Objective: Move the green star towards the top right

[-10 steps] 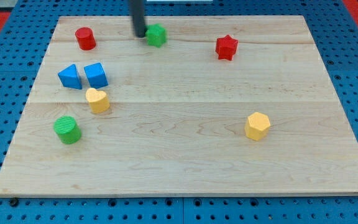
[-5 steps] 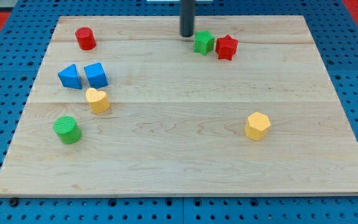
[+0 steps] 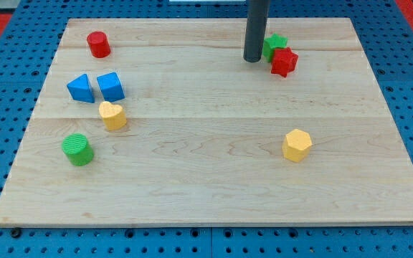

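Observation:
The green star (image 3: 274, 45) lies near the top of the wooden board (image 3: 214, 186), right of centre. It touches the red star (image 3: 284, 62), which sits just below and to its right. My tip (image 3: 252, 59) stands on the board just left of the green star, close to it or touching it. The dark rod rises from the tip out of the view's top.
A red cylinder (image 3: 98, 44) is at the top left. Two blue blocks (image 3: 81, 88) (image 3: 110, 86) lie at the left, a yellow block (image 3: 112, 115) below them and a green cylinder (image 3: 77, 149) lower left. A yellow hexagonal block (image 3: 297, 145) is at the right.
My tip moved right along the board's top. The green star slid right with it, met the red star, and pushed the red star right and a little down.

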`<state>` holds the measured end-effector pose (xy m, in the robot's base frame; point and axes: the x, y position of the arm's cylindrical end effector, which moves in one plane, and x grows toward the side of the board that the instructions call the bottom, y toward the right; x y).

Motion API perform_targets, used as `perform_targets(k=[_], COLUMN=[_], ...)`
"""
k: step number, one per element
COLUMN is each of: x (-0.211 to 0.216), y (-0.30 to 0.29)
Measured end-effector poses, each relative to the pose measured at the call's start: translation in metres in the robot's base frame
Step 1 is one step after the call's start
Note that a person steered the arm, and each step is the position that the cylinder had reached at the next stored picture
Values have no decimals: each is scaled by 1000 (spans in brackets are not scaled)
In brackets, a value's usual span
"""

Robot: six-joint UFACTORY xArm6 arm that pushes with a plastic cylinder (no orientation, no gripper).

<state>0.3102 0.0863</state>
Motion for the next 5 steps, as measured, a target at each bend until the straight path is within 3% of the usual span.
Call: perform_targets(k=[3,4,5], x=[-58,-38,42], y=[58,150,174])
